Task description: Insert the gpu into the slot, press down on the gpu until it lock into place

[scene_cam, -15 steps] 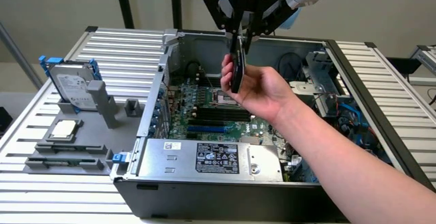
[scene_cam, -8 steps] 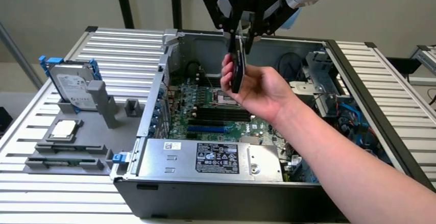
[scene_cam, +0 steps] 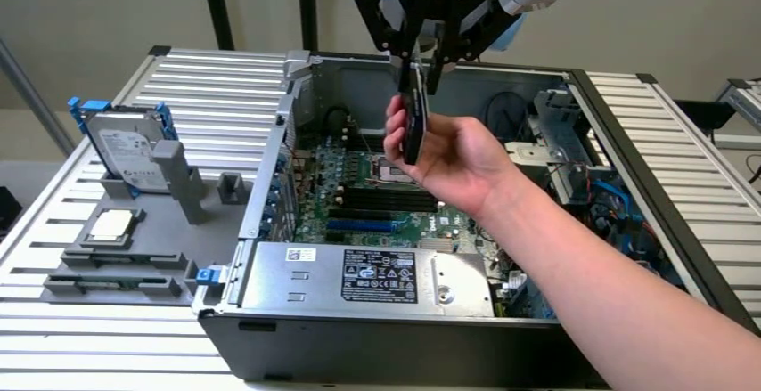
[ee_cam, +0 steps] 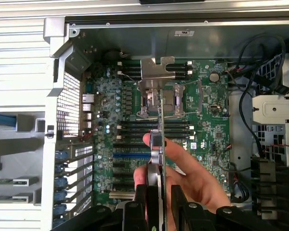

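GPU [scene_cam: 411, 128] first: it hangs in the air, upright and edge-on, in the upper middle of the exterior view, well above the open computer case [scene_cam: 356, 355] and well apart from the blue slot [scene_cam: 356, 226] on the motherboard [ee_cam: 207, 120]. A person's hand [scene_cam: 458, 164] pinches the card from the side, with the forearm coming in from the lower right of the exterior view and reaching up and leftwards.

The gripper [scene_cam: 425, 75] points straight down from the top middle of that frame, with the card's upper edge between its jaws. In the wrist view the gripper [ee_cam: 159, 190] stands with its jaws on either side of the GPU [ee_cam: 156, 144], and a sliver of the hand [ee_cam: 192, 178] shows between one jaw and the card. So we read the claw as parted, not clamped (the hand appears to be carrying the weight).

We judge the insertion not yet begun, with the work at the stage of getting the card into the claw's hold. Seating it will call for a firm grip, the card's lower edge lined up along the slot [ee_cam: 130, 156], and a straight, level descent. Any tilt could catch the connector.
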Controlling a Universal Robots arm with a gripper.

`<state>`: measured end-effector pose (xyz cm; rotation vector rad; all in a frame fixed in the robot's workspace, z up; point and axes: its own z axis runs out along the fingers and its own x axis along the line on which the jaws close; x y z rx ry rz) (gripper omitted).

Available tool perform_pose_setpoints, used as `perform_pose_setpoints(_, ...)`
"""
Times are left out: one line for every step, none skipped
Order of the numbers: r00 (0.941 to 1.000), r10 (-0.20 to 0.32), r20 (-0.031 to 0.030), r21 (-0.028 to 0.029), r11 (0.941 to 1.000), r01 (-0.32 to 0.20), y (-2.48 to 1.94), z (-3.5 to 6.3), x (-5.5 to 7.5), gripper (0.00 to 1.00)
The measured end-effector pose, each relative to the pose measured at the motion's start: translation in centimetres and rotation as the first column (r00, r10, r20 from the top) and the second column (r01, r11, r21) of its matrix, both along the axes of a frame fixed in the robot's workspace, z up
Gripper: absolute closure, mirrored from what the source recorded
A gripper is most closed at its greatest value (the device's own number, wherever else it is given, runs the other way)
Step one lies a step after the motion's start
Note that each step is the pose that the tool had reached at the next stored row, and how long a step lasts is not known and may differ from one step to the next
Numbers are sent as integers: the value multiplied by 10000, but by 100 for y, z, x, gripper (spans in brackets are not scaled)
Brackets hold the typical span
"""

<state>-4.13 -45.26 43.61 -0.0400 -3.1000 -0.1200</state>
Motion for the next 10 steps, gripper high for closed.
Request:
perform_pose_setpoints(10000, 0, 0, 0, 10000, 0, 0, 0, 0, 67)
perform_pose_setpoints(10000, 0, 0, 0, 10000, 0, 0, 0, 0, 67)
perform_pose_setpoints(10000, 0, 0, 0, 10000, 0, 0, 0, 0, 67)
perform_pose_setpoints(10000, 0, 0, 0, 10000, 0, 0, 0, 0, 74)
perform_pose_setpoints(10000, 0, 0, 0, 10000, 0, 0, 0, 0, 74)
perform_pose_setpoints(10000, 0, 0, 0, 10000, 0, 0, 0, 0, 74)
perform_pose_setpoints(10000, 0, 0, 0, 10000, 0, 0, 0, 0, 74)
perform_pose_setpoints(10000, 0, 0, 0, 10000, 0, 0, 0, 0, 74)
perform_pose_setpoints(10000, 0, 0, 0, 10000, 0, 0, 0, 0, 74)
perform_pose_setpoints(10000, 0, 0, 0, 10000, 0, 0, 0, 0, 74)
